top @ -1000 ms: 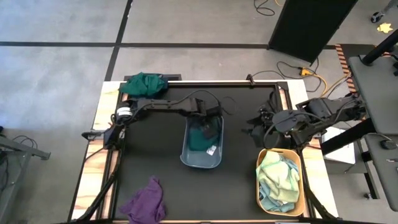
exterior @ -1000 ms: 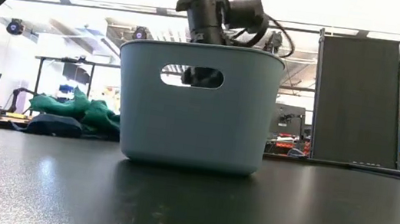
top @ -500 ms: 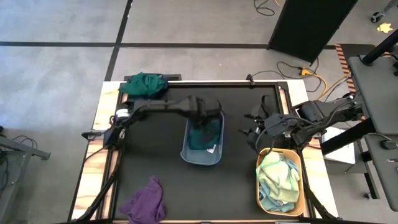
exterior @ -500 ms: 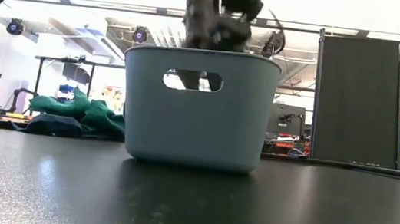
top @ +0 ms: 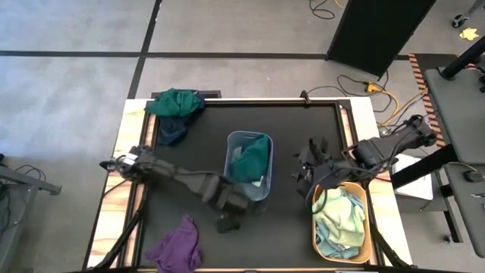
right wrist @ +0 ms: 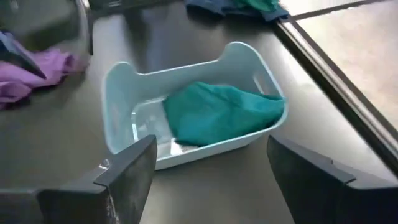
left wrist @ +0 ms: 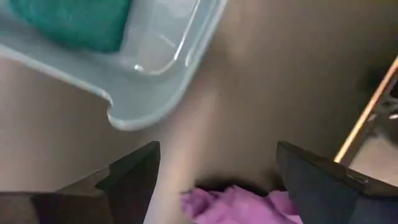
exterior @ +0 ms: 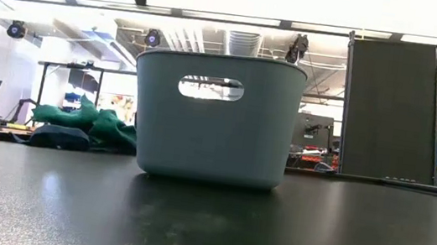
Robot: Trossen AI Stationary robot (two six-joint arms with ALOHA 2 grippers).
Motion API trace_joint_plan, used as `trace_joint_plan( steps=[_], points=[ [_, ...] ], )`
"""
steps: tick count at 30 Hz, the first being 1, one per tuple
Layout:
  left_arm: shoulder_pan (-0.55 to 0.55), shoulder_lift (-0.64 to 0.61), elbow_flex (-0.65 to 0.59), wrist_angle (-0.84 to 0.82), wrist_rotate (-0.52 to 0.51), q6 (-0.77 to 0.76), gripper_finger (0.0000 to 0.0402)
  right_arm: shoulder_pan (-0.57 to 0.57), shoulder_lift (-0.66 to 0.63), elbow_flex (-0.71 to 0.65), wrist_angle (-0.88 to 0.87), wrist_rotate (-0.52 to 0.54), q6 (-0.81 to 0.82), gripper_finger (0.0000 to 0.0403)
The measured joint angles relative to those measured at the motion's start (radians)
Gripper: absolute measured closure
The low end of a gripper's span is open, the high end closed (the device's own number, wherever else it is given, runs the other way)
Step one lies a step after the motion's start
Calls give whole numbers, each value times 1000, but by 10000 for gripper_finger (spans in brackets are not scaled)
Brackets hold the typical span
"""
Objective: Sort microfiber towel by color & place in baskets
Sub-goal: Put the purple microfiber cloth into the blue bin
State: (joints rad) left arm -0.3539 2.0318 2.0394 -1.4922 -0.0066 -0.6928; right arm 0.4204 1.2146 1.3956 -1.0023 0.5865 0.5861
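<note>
The grey-blue basket (top: 236, 182) stands mid-table with a dark green towel (top: 251, 158) lying inside it. My left gripper (left wrist: 217, 149) hangs open above the table just near-side of this basket, over bare mat, with the purple towel (left wrist: 239, 202) ahead of its fingers. This purple towel (top: 178, 244) lies crumpled by the near edge. A green and a navy towel (top: 176, 108) lie heaped at the far left corner. My right gripper (top: 305, 168) stands open between the two baskets, empty, facing the grey-blue one (right wrist: 186, 118). The yellow-orange basket (top: 367, 227) holds pale towels (top: 339, 220).
The black mat (top: 182, 152) has bare room left of the grey-blue basket and along the far edge. A raised rail (top: 345, 125) borders the table on the right. The left arm (top: 178, 178) lies low across the near-left part of the mat.
My left gripper has let go of the dark green towel, which now lies in the grey-blue basket. It has risen out of the basket and swung toward the near edge, toward the purple towel. My right gripper has drifted a little toward the near edge.
</note>
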Motion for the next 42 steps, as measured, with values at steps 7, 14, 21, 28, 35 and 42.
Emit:
trace_joint_plan(
  steps=[7,14,21,28,35,42],
  points=[
    [-229,-40,-47,-3,-11,-306,97,80,33,5,135,0,21,126],
    [-473,-54,-198,78,-28,-656,97,179,109,65,172,0,112,146],
    [-583,-57,-420,301,19,-890,97,238,205,133,174,-18,244,143],
    [-595,-56,-605,528,53,-970,97,263,265,177,170,-18,295,128],
    [-594,-60,-730,637,116,-1006,112,263,276,187,170,-71,339,135],
    [-565,-67,-821,725,215,-985,248,268,232,187,167,-37,294,159]
  ],
)
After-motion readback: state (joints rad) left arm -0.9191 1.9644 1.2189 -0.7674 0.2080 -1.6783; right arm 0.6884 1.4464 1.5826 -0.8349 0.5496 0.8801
